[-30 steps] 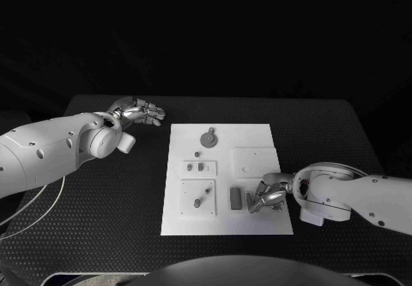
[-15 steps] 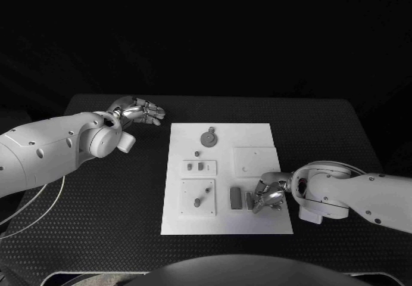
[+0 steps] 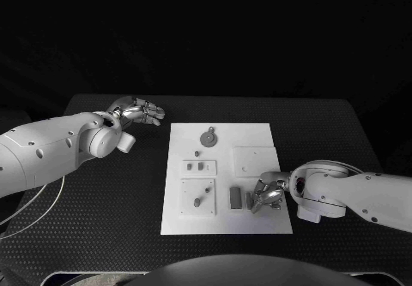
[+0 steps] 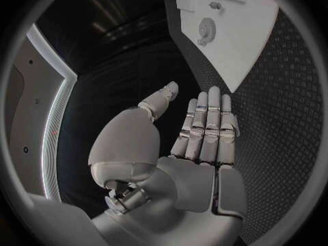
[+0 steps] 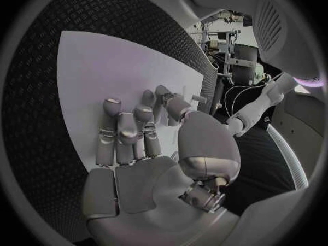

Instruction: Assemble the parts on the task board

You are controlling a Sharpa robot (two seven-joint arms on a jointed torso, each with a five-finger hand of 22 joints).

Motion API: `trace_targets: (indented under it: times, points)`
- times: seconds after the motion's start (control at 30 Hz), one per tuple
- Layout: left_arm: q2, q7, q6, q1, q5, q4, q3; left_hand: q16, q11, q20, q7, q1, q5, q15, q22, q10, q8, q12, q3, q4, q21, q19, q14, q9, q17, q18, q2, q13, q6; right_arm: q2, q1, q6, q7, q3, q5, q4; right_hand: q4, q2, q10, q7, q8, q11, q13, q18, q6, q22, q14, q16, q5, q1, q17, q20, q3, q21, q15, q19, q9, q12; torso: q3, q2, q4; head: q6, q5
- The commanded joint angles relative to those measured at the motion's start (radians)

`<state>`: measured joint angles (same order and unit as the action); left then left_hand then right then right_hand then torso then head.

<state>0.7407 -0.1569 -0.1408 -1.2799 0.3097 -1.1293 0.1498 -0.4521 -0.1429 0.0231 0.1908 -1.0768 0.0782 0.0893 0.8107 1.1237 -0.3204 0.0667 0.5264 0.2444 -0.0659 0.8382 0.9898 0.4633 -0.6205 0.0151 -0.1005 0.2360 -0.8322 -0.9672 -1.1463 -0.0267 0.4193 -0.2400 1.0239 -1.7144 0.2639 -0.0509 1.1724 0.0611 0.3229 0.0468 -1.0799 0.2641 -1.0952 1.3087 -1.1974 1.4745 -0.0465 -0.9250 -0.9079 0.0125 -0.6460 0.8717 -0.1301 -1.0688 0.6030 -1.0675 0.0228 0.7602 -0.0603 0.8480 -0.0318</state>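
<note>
L hand (image 3: 141, 111) hovers over the black bench (image 3: 103, 196) just off the task board's (image 3: 258, 134) far-left corner, fingers straight and side by side, thumb apart, holding nothing. On the board: round disc part (image 3: 209, 139) near the far edge, two small parts (image 3: 198, 167) on a raised plate mid-board, a peg plate (image 3: 197, 197) nearer, then a dark upright block (image 3: 235, 198). R hand (image 3: 268, 196) sits at the board's near-right, fingertips curled down beside that block; can't tell if it pinches anything
</note>
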Motion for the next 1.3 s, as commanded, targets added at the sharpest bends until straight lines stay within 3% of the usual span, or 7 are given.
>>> trace_targets:
  times: [0.03, 0.3, 0.67, 0.83, 0.93, 1.13, 1.3]
  points:
    - [-0.001, -0.005, 0.011, -0.001, -0.005, -0.003, -0.001, 0.007, 0.0, 0.003, -0.001, 0.007, -0.005, 0.002, -0.001, -0.006, -0.003, 0.005, -0.001, -0.006, -0.003, -0.006, 0.005, -0.001, -0.002, -0.015, -0.002, -0.001, 0.008, 0.007, 0.002, 0.027, 0.053, 0.0, 0.018, 0.012, 0.016, 0.018, 0.009, 0.001, 0.004, -0.001, -0.001, -0.002, -0.009, 0.015, -0.009, 0.003, -0.004, 0.001, -0.003, -0.004, -0.004, 0.004, 0.001, -0.006, 0.001, -0.004, 0.0004, 0.0, 0.0002, 0.001, 0.0]
    - [-0.001, -0.003, 0.011, -0.001, -0.005, -0.006, 0.0, 0.008, 0.0, 0.003, -0.001, 0.007, -0.005, 0.002, -0.001, -0.005, -0.004, 0.006, -0.001, -0.006, -0.003, -0.006, 0.005, -0.001, -0.002, -0.015, -0.002, -0.001, 0.007, 0.025, 0.002, 0.024, 0.077, -0.001, 0.052, 0.024, 0.03, 0.029, 0.019, -0.004, 0.01, 0.005, -0.004, -0.002, -0.018, 0.017, -0.03, 0.01, -0.004, -0.026, -0.027, -0.012, -0.005, 0.01, -0.004, -0.011, 0.003, -0.01, -0.0007, 0.0, 0.0001, 0.002, -0.001]
    - [0.0, 0.002, 0.016, -0.001, -0.005, -0.008, 0.0, 0.008, 0.001, 0.003, -0.002, 0.006, -0.005, 0.002, -0.001, -0.005, -0.004, 0.006, -0.001, -0.006, -0.003, -0.006, 0.005, -0.001, -0.003, -0.015, -0.002, -0.001, 0.006, 0.032, 0.005, -0.009, 0.076, -0.001, 0.035, 0.029, 0.03, 0.021, 0.023, -0.006, 0.013, 0.006, -0.006, -0.002, -0.02, 0.018, -0.036, 0.012, -0.004, -0.04, -0.032, -0.015, 0.0, 0.013, -0.007, -0.012, 0.004, -0.012, -0.0008, 0.0, 0.0003, 0.001, -0.001]
    - [0.0, 0.003, 0.016, -0.001, -0.005, -0.006, 0.0, 0.009, 0.001, 0.003, -0.002, 0.006, -0.005, 0.002, -0.001, -0.004, -0.004, 0.006, -0.001, -0.006, -0.003, -0.006, 0.005, -0.001, -0.003, -0.015, -0.002, -0.001, 0.006, 0.027, 0.005, -0.039, 0.032, 0.0, -0.004, 0.026, 0.027, -0.037, 0.01, 0.0, 0.004, 0.0, -0.004, -0.002, -0.004, 0.017, -0.005, -0.001, -0.004, -0.039, 0.008, -0.01, 0.014, 0.007, -0.003, 0.002, 0.0, -0.004, -0.0012, 0.0, 0.0004, 0.0, -0.001]
    - [0.0, 0.003, 0.016, -0.001, -0.005, -0.006, 0.0, 0.009, 0.001, 0.003, -0.002, 0.006, -0.005, 0.002, -0.002, -0.004, -0.004, 0.006, -0.001, -0.006, -0.003, -0.006, 0.005, -0.001, -0.004, -0.015, -0.002, -0.001, 0.006, 0.024, 0.005, -0.043, 0.014, 0.0, -0.015, 0.025, 0.022, -0.078, -0.007, 0.012, -0.012, -0.011, -0.002, -0.002, 0.022, 0.014, 0.008, -0.009, -0.004, -0.024, 0.01, -0.003, 0.02, 0.0, -0.001, 0.012, -0.008, 0.006, -0.0013, 0.0, 0.0005, 0.0, 0.0]
    - [0.001, 0.004, 0.014, -0.001, -0.005, -0.005, 0.001, 0.01, 0.001, 0.003, -0.002, 0.005, -0.005, 0.002, -0.002, -0.004, -0.004, 0.006, -0.001, -0.005, -0.003, -0.006, 0.005, -0.002, -0.004, -0.015, -0.003, -0.001, 0.006, 0.014, 0.005, -0.032, -0.004, 0.0, -0.022, 0.021, -0.02, -0.154, -0.032, 0.028, -0.029, -0.026, -0.003, -0.002, 0.051, 0.01, 0.029, -0.018, -0.004, -0.001, 0.01, 0.009, -0.002, -0.012, 0.01, 0.022, -0.017, 0.013, -0.0016, 0.0, -0.0001, 0.0, 0.0]
    - [0.0, 0.004, 0.016, -0.001, -0.005, -0.006, 0.001, 0.01, 0.001, 0.003, -0.002, 0.005, -0.005, 0.002, -0.002, -0.004, -0.004, 0.006, -0.001, -0.005, -0.003, -0.007, 0.005, -0.002, -0.004, -0.015, -0.003, -0.001, 0.006, 0.008, 0.005, -0.028, -0.001, 0.0, -0.022, 0.019, -0.055, -0.179, -0.036, 0.029, -0.028, -0.027, -0.005, -0.002, 0.053, 0.011, 0.031, -0.016, -0.004, 0.009, 0.009, 0.011, -0.014, -0.013, 0.012, 0.022, -0.018, 0.01, -0.0009, 0.0, 0.0004, 0.001, -0.001]
